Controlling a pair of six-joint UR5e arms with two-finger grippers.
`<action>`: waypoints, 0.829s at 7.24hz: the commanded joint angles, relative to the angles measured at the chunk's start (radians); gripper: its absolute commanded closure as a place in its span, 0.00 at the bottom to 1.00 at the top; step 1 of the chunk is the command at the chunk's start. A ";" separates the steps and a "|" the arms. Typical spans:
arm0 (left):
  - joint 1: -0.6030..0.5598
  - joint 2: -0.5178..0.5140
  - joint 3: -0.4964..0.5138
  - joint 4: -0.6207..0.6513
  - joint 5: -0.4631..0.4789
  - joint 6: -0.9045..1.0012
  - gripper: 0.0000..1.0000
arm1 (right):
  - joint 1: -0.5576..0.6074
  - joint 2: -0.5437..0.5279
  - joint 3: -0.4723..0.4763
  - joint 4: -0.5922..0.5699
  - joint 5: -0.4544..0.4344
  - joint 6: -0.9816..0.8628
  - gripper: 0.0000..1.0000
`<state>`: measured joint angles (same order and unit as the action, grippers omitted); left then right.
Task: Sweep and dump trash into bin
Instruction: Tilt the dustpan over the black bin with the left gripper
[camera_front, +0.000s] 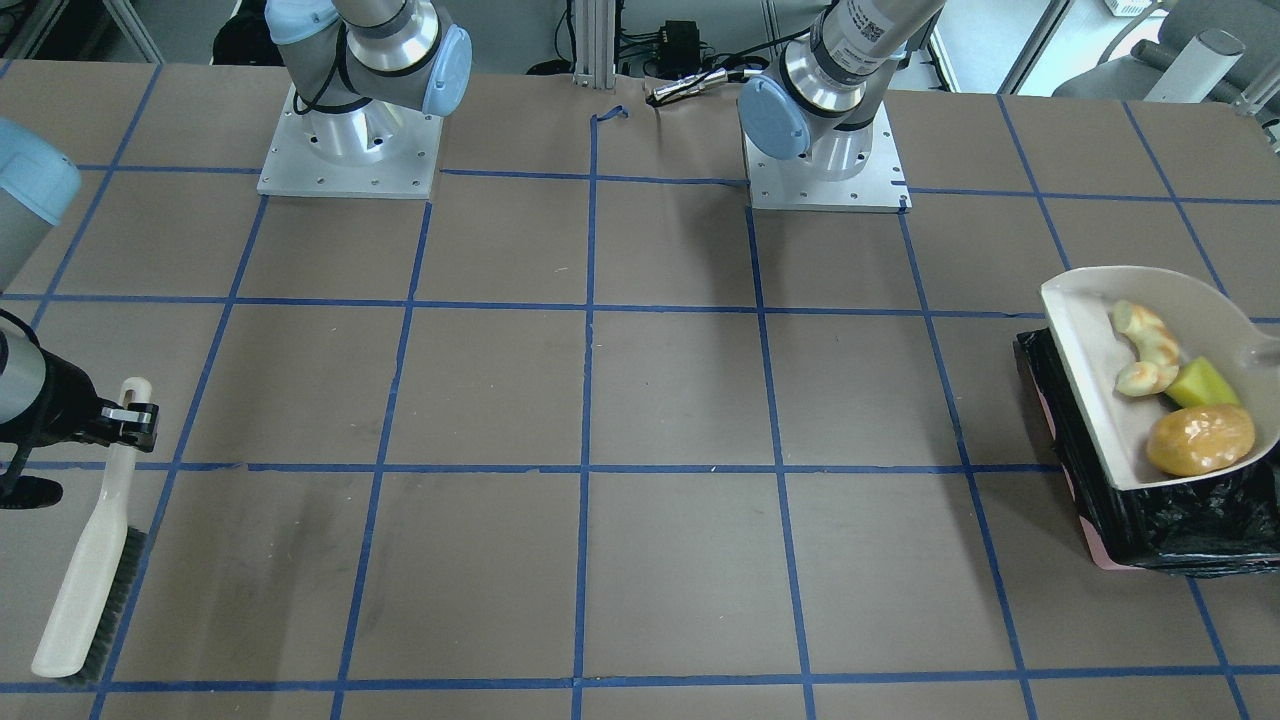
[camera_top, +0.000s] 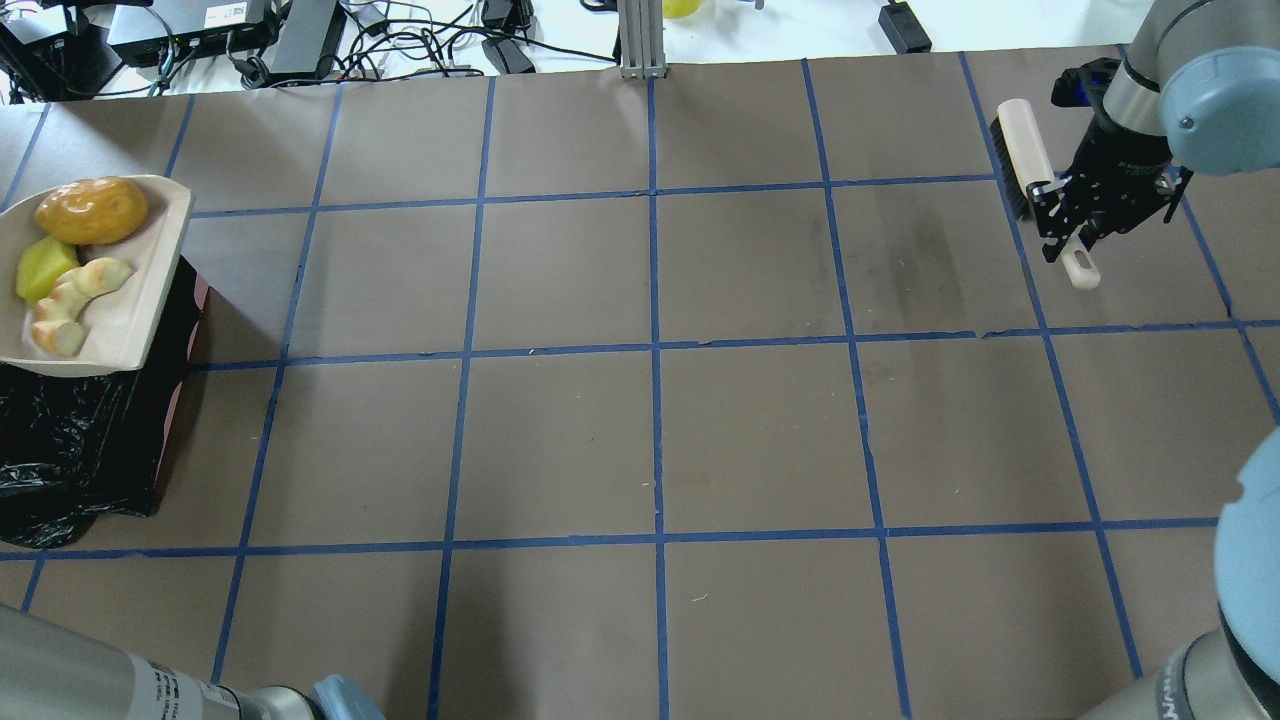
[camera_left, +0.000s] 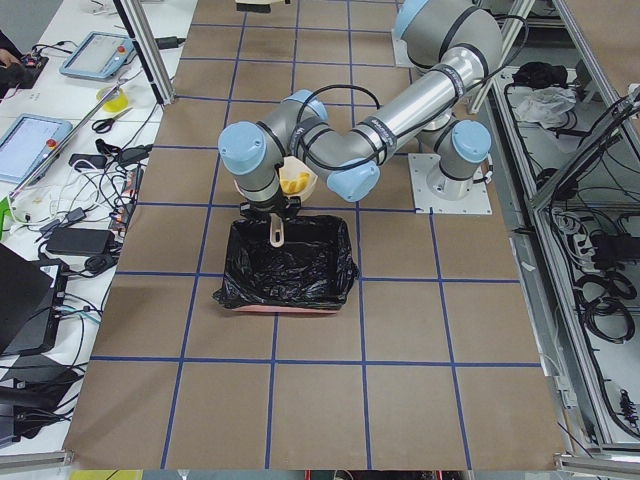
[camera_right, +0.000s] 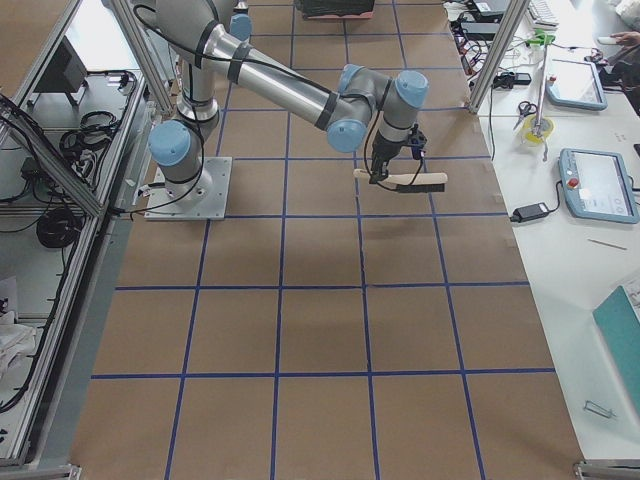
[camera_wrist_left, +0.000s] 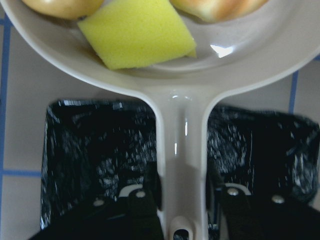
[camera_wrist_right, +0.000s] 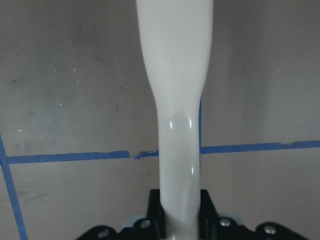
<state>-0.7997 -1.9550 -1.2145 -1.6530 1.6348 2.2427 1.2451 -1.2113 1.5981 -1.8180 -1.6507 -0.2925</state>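
Dustpan of trash hangs over bin at frame's right edge.
Left gripper clamps its handle; right gripper clamps brush, lower left.

Robotics lab, not a home or shop. Evidence: 2 industrial arms bolted on metal plates near the desk's robot-side edge. Desk top is a brown sheet w/ a blue tape grid. Alu post at mid operator-side edge. White bench along that edge holds cables, a power brick, teach pendants. More wiring on framing behind the robot-side edge.
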 joint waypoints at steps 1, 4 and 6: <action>0.005 0.001 0.040 0.068 0.209 0.020 1.00 | -0.006 0.036 0.026 -0.024 -0.003 -0.023 1.00; -0.038 -0.010 0.030 0.264 0.497 0.142 1.00 | -0.006 0.062 0.026 -0.032 -0.004 -0.020 1.00; -0.151 -0.005 -0.017 0.445 0.664 0.249 1.00 | -0.007 0.065 0.026 -0.029 -0.006 -0.017 1.00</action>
<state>-0.8821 -1.9631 -1.2043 -1.3257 2.1914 2.4228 1.2385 -1.1482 1.6244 -1.8492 -1.6554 -0.3124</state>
